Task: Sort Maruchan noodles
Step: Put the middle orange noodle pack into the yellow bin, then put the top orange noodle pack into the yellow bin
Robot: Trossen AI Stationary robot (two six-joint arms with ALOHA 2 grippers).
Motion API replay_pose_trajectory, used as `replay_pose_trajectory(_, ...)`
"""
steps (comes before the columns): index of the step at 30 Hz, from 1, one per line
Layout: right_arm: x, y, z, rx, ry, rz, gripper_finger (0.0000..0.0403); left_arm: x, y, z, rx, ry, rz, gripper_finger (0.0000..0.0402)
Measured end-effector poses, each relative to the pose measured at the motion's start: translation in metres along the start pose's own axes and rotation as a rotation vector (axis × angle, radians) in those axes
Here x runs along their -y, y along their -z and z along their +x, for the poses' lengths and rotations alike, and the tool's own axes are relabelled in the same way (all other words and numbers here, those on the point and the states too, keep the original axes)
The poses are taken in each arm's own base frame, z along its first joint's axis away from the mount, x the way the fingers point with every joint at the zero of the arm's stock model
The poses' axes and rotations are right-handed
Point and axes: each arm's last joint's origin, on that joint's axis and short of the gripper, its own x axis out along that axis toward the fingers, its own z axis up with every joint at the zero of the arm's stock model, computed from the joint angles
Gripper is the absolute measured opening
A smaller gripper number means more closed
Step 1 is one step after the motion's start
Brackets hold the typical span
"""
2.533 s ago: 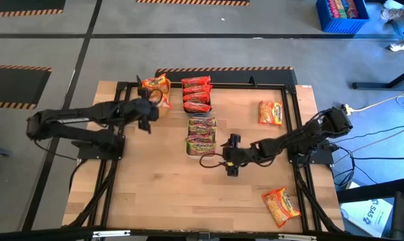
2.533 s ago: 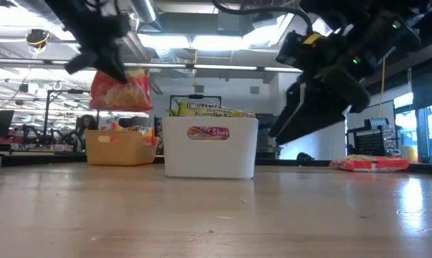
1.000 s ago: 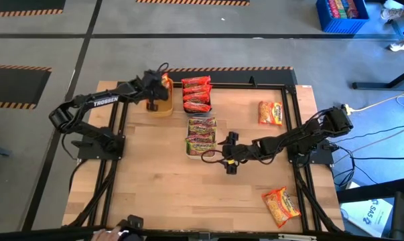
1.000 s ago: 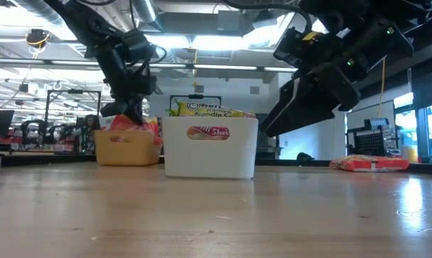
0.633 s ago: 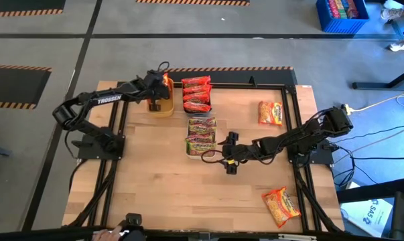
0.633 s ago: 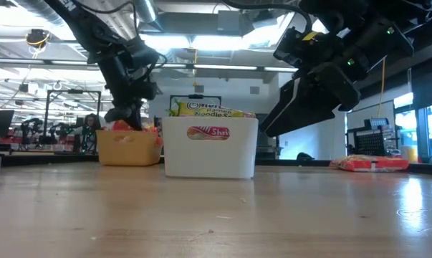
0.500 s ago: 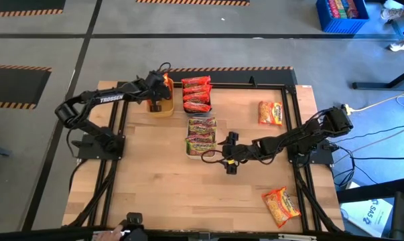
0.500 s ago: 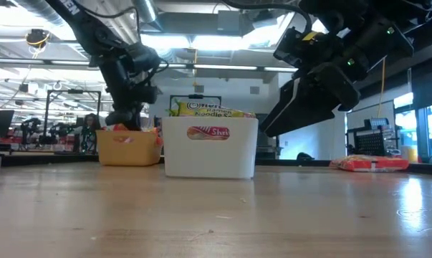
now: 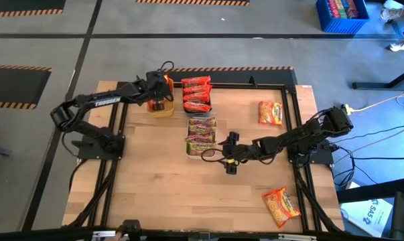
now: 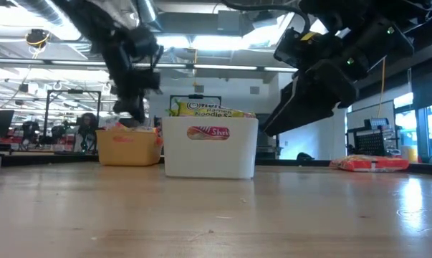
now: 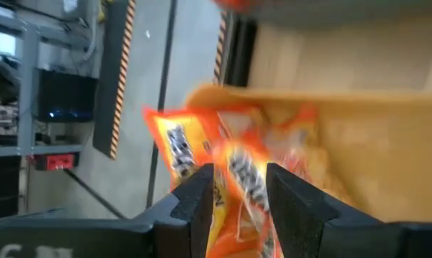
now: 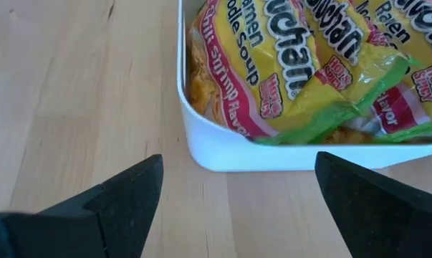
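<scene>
My left gripper hovers over the yellow tray at the table's far left and is part open, letting go of an orange-yellow Maruchan packet. My right gripper is open and empty, just right of the white tray, which holds the green-pink packets. Red packets are stacked beside the yellow tray. Two more orange packets lie flat on the table, one at the far right and one at the near right. My left gripper has the orange-yellow packet loose between its two fingers, which come from above, pointing down. The packet's end runs back between them. The rest of the packet reaches down into the yellow tray; whether it rests on the tray floor I cannot tell.
A black frame borders the table. Bare wood spreads across the near half of the table. In the low view the white tray and yellow tray stand side by side, with a loose packet to the right.
My left gripper has lowered the orange packet until it sank behind the yellow tray's rim, then edged slightly toward the table's right and a little up. My right arm has kept still.
</scene>
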Motion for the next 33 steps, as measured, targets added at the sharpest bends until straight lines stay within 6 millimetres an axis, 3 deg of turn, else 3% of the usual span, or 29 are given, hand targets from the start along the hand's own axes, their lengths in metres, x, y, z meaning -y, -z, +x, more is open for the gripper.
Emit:
replay_pose_trajectory(6, 0.012, -0.012, -0.029, 0.023, 0.076, 0.040, 0.0351, -0.003, -0.015, -0.044, 0.147, -0.020, -0.120, 0.0122)
replay_pose_trajectory(10, 0.034, -0.015, -0.056, 0.002, 0.208, 0.171, 0.0351, 0.004, -0.018, -0.066, 0.282, 0.133, -0.258, 0.0122)
replay_pose_trajectory(14, 0.059, -0.012, -0.075, -0.029, 0.310, 0.330, 0.0351, 0.020, -0.026, -0.083, 0.401, 0.342, -0.292, 0.0122)
replay_pose_trajectory(18, 0.066, -0.006, -0.075, -0.117, 0.236, 0.350, 0.0351, 0.042, -0.034, -0.095, 0.437, 0.526, -0.316, 0.0122)
replay_pose_trajectory(21, 0.081, -0.001, -0.076, -0.196, 0.329, 0.438, 0.0342, 0.067, -0.037, -0.100, 0.437, 0.640, -0.318, 0.0122)
replay_pose_trajectory(26, 0.121, 0.015, -0.087, -0.368, 0.574, 0.609, 0.0277, 0.109, -0.032, -0.108, 0.440, 0.707, -0.301, 0.0122)
replay_pose_trajectory(33, 0.162, 0.040, -0.089, -0.513, 0.678, 0.693, 0.0123, 0.155, -0.019, -0.113, 0.489, 0.688, -0.291, 0.0121)
